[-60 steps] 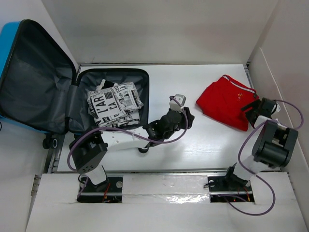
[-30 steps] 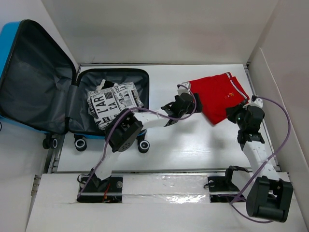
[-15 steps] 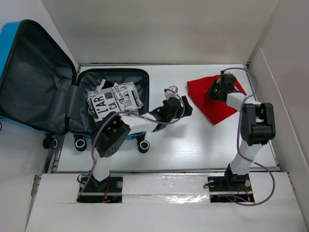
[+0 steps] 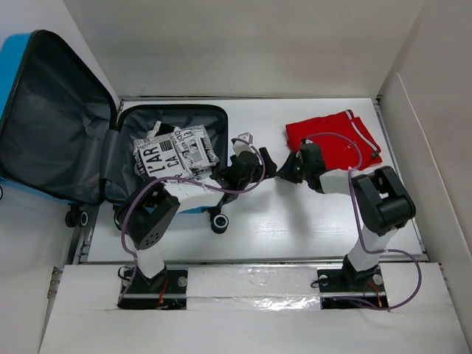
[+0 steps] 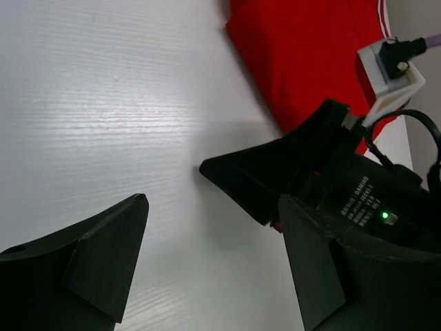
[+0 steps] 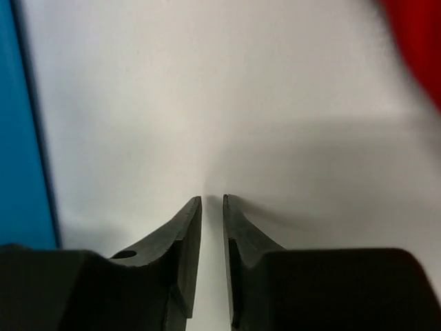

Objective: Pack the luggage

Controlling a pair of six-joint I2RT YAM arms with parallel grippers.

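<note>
The luggage [image 4: 51,110] lies open at the left, its blue lid propped up. Its grey-lined base [image 4: 210,122] holds a black-and-white printed garment [image 4: 173,158]. A red garment [image 4: 335,136] lies on the table at the right and also shows in the left wrist view [image 5: 303,62]. My left gripper [image 4: 265,164] [image 5: 212,200] hovers open and empty over bare table just left of it. My right gripper [image 4: 287,172] [image 6: 212,198] is low, facing the left one a short way off. Its jaws are a narrow slit apart with nothing between them. The luggage's blue shell [image 6: 24,138] fills its left edge.
White walls box in the table [image 4: 295,228] at the back and right. The luggage's black wheels [image 4: 217,221] stand by the left arm. A metal rail [image 4: 243,262] runs along the near edge, in front of both arm bases.
The right arm swung from the right side of the red garment across to its left edge. The garment now covers less of the table. The left gripper drew back slightly to the left.
</note>
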